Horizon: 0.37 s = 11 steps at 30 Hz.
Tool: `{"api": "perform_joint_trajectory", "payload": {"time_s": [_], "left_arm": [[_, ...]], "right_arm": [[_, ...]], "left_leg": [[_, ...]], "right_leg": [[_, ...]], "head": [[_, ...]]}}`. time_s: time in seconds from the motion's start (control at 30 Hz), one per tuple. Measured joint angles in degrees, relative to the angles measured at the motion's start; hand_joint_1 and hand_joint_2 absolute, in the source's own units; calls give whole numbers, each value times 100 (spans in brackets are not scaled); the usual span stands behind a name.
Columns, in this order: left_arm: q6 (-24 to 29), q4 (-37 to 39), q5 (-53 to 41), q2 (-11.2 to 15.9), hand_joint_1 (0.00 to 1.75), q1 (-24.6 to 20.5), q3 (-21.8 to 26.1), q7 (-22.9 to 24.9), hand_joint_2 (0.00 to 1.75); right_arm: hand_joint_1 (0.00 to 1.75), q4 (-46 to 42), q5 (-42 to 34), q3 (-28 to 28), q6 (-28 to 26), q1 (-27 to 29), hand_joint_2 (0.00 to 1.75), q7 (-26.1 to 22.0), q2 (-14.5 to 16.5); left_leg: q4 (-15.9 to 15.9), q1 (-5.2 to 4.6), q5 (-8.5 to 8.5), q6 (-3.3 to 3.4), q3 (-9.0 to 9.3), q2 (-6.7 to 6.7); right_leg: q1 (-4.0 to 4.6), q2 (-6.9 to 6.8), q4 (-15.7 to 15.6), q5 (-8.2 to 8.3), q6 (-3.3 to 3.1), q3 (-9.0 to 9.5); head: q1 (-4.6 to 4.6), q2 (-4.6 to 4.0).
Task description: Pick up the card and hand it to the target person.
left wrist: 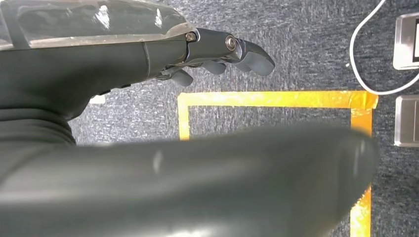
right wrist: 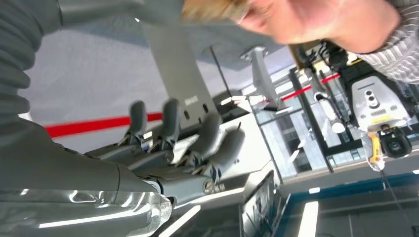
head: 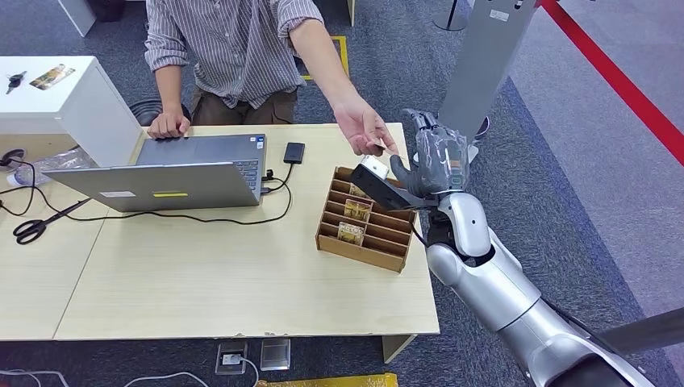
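The card is a small pale piece with a yellow patch, just under the person's outstretched hand above the far end of the wooden card rack. My right hand is raised beside it, fingers spread upward, thumb toward the card. In the right wrist view the person's hand holds the tan card, and my fingers stand apart from it with nothing between them. My left hand hangs over the carpet, fingers loosely extended and empty.
The rack still holds cards in its slots. An open laptop, a black device and scissors lie on the wooden table. The person sits behind the table. A grey post stands behind my right hand.
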Motion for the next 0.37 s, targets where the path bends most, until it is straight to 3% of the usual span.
{"api": "perform_joint_trajectory", "payload": {"time_s": [0.07, 0.2, 0.33, 0.37], "left_arm": [[30, 0, 38, 0, 0, 0, 1, 7, 0], [142, 0, 145, 0, 0, 4, 3, 48, 0], [207, 0, 234, 0, 0, 10, 4, 92, 0], [212, 0, 244, 0, 0, 11, 4, 98, 0]], "right_arm": [[0, -25, -651, -31, -104, 59, 175, -279, 3], [0, -198, -2661, -170, -201, 339, 175, -1138, 24], [172, -474, -4683, -362, -48, 752, 175, -1976, 13], [175, -513, -4954, -386, -4, 810, 175, -2079, 9]], "left_leg": [[0, 0, 0, 0, 0, 0], [0, 0, 0, 0, 1, 0], [0, 0, 0, 0, 1, 0], [0, 0, 0, 0, 2, 0]], "right_leg": [[0, 0, 0, 0, 0, 0], [0, 0, 0, 0, 0, -1], [0, 0, -1, -1, 0, -2], [0, 0, -1, -1, 0, -2]], "head": [[-2, 0], [-2, -1], [-3, -1], [-3, -1]]}}
